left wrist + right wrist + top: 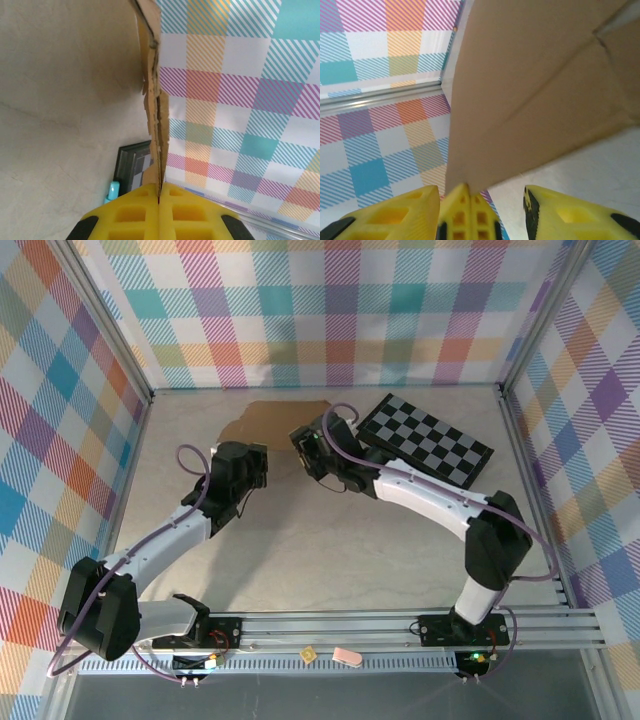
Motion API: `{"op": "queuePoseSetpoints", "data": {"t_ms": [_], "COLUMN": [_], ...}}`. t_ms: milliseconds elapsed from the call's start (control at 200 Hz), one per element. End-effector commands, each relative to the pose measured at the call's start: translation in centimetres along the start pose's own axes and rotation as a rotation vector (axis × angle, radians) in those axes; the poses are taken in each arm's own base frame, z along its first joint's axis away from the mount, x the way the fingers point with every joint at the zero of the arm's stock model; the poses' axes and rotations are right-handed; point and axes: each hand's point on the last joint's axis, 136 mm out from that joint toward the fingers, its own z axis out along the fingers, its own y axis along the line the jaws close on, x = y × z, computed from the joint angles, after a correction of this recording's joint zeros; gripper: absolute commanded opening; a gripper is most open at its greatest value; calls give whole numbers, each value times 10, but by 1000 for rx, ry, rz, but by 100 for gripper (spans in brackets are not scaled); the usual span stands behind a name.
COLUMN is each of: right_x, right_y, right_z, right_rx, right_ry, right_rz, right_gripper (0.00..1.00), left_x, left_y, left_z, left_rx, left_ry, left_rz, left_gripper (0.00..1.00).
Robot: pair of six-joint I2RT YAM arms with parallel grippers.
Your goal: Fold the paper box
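Observation:
The paper box (275, 420) is a plain brown cardboard sheet held up off the table near the back wall, between the two arms. My left gripper (258, 462) is shut on its lower edge. In the left wrist view the yellow pads (140, 215) pinch the sheet (154, 100), seen edge-on. My right gripper (303, 445) is at the sheet's right side with its jaws apart. In the right wrist view the brown panel (535, 90), creased diagonally, fills the space above my right gripper (480, 215). The left gripper's fingertips (465, 217) clamp the panel's corner between those open jaws.
A black-and-grey checkered board (428, 440) lies flat at the back right, right of the right wrist. Plaid walls close in the left, back and right sides. Two small items (346, 655) lie on the front rail. The beige table (330, 550) stretches in front of the grippers.

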Motion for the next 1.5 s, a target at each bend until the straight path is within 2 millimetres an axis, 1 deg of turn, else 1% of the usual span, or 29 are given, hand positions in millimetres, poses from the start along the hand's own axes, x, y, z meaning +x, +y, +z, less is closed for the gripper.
{"op": "queuePoseSetpoints", "data": {"t_ms": [0,95,135,185,230,290,335,415,470,575,680,715,790,905,1020,1105,1170,1265,1320,1455,1495], "right_x": [0,4,7,9,7,5,3,0,0,3,4,6,11,17,21,19,13,2,0,2,1], "right_y": [18,10,3,1,-1,-2,-5,-8,-11,-6,3,5,3,-1,-4,-6,-7,12,17,24,26], "right_z": [0,5,8,6,1,-6,-9,-5,-1,6,8,6,-1,-9,-10,-9,-5,8,14,27,28], "right_rx": [-13,21,47,62,79,78,79,62,65,37,7,3,13,31,41,42,25,-42,-44,-51,-52], "right_ry": [-10,17,47,70,63,53,44,30,28,44,53,65,78,84,91,80,43,28,26,31,27], "right_rz": [60,106,136,152,159,172,195,238,274,331,367,385,404,429,450,460,472,463,457,460,462], "right_gripper": [46,41,41,41,42,47,49,50,50,50,56,59,62,63,63,63,61,55,52,38,32], "left_x": [-10,-5,-1,2,5,9,12,17,19,20,18,17,15,16,16,16,18,18,19,21,21], "left_y": [-19,-24,-28,-33,-38,-46,-51,-58,-59,-59,-59,-59,-60,-62,-63,-66,-68,-66,-64,-63,-62], "left_z": [-15,-15,-15,-15,-15,-13,-12,-10,-9,-9,-11,-11,-12,-12,-11,-13,-14,-15,-16,-18,-19], "left_rx": [39,52,64,61,72,94,101,109,116,117,119,118,122,130,134,143,145,142,143,141,141], "left_ry": [-48,1,22,38,56,80,95,119,127,127,119,114,106,106,107,107,115,121,123,130,131], "left_rz": [17,59,92,133,152,159,178,200,201,202,203,201,200,198,201,205,216,219,216,220,222], "left_gripper": [0,0,0,0,0,0,0,0,0,0,0,0,0,0,0,0,0,0,0,0,0]}}
